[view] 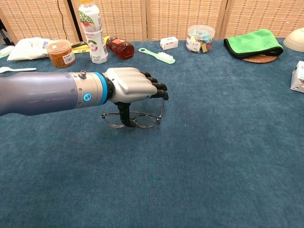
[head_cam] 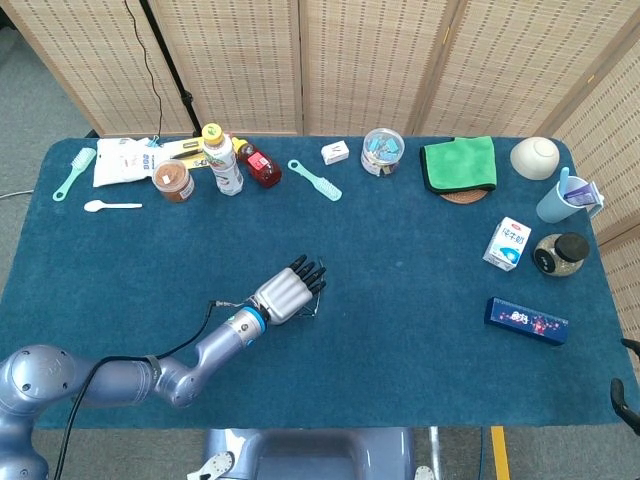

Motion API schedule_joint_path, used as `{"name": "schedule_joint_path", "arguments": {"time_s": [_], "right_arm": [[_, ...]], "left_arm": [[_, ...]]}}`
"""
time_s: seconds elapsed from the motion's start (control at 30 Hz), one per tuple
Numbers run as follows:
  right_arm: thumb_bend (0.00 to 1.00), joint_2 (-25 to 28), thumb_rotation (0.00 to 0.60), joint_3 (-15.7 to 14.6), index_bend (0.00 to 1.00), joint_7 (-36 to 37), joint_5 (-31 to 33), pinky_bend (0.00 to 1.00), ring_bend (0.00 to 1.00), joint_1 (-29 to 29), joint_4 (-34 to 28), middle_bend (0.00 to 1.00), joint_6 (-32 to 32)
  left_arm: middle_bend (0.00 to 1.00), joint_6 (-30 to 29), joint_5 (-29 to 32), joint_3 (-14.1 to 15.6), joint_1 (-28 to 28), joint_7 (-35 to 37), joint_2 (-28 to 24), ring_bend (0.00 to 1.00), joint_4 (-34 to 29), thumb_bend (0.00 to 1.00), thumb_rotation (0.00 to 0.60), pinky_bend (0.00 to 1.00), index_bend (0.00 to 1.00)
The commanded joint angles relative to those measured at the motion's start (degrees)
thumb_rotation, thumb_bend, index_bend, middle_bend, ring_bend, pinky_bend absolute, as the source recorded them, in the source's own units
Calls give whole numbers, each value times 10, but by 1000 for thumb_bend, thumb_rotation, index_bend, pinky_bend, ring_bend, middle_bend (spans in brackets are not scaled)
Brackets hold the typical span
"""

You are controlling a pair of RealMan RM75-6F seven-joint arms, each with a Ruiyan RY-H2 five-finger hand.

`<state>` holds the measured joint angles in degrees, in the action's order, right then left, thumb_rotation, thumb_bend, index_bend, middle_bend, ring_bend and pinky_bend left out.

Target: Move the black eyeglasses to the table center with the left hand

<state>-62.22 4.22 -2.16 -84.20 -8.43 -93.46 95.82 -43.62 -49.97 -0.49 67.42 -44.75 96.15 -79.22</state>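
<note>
The black eyeglasses (view: 144, 120) sit low over the blue table (head_cam: 420, 300), left of its middle, lenses facing the chest camera. My left hand (view: 130, 85) hovers right over them with fingers curled forward. Its thumb reaches down onto the bridge, and one temple rises to the fingertips, but the hand does not hold the frame yet. In the head view the left hand (head_cam: 286, 292) hides nearly all of the glasses. I cannot tell whether the lenses touch the cloth. The right hand shows only at the right edge of the head view.
Along the far edge stand a jar (head_cam: 174, 182), a drink bottle (head_cam: 222, 160), a red bottle (head_cam: 260, 166), a green brush (head_cam: 314, 180), a clip jar (head_cam: 382, 151) and a green cloth (head_cam: 459, 163). At the right lie a milk carton (head_cam: 507, 243) and a dark blue box (head_cam: 527, 321).
</note>
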Motion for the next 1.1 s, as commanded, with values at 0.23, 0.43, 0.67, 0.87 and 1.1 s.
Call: {"name": "schedule_joint_path", "arguments": {"time_s": [0.23, 0.43, 0.67, 0.87, 1.1], "right_arm": [[478, 1, 600, 0, 249, 2, 2, 191, 131, -3, 1, 133, 2], [478, 1, 600, 0, 249, 3, 4, 191, 131, -4, 2, 133, 2], [479, 1, 600, 0, 251, 2, 3, 191, 131, -2, 1, 133, 0], [478, 1, 600, 0, 258, 0, 2, 191, 130, -2, -1, 133, 0], [479, 0, 600, 0, 265, -3, 1, 192, 131, -1, -2, 133, -1]], "left_arm": [[0, 4, -5, -1, 3, 2, 13, 0, 8, 231, 517, 0, 100], [0, -5, -3, -1, 3, -4, 18, 0, 12, 230, 517, 0, 236], [0, -19, -9, -3, -5, 0, 15, 0, 11, 230, 517, 0, 301], [0, -28, -23, -3, -12, 7, 15, 0, 10, 230, 517, 0, 418], [0, -43, -53, -4, -25, 25, 13, 0, 3, 230, 519, 0, 512]]}}
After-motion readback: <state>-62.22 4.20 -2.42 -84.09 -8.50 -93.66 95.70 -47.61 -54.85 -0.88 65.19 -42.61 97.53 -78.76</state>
